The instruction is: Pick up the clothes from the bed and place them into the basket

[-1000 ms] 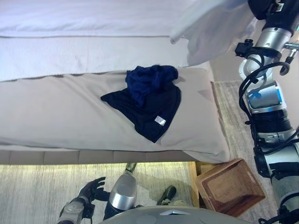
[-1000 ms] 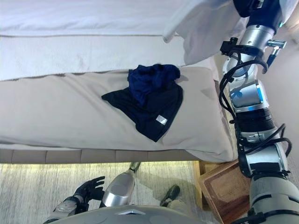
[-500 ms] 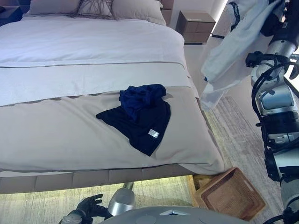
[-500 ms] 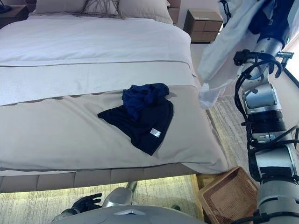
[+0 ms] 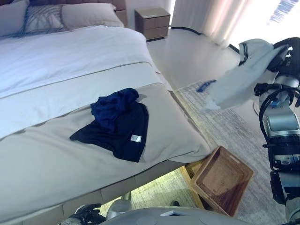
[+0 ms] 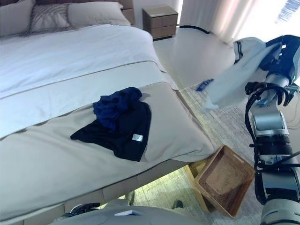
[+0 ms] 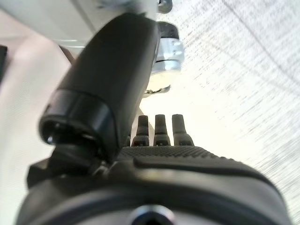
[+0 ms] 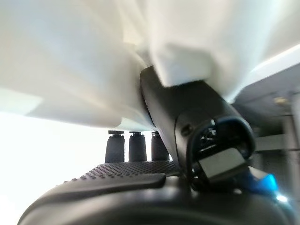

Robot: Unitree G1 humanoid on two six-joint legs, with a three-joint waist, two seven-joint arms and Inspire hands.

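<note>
We hold a pale shirt (image 6: 236,77) pinched in our right hand (image 6: 282,55), raised at the far right, its soft cloth trailing left; the woven basket (image 6: 225,180) sits on the floor below and nearer, so the drop lies downward. Dark navy clothes (image 6: 117,122) lie crumpled on the beige bed (image 6: 47,154); our left hand (image 7: 159,133) hangs low, fingers straight, empty.

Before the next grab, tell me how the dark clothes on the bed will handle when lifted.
The dark clothes lie crumpled and flat on the bed, so they will likely flop and drape, as the white garment does hanging from the right hand. They look like two layered pieces, so one may slip away. Probably light.
</note>
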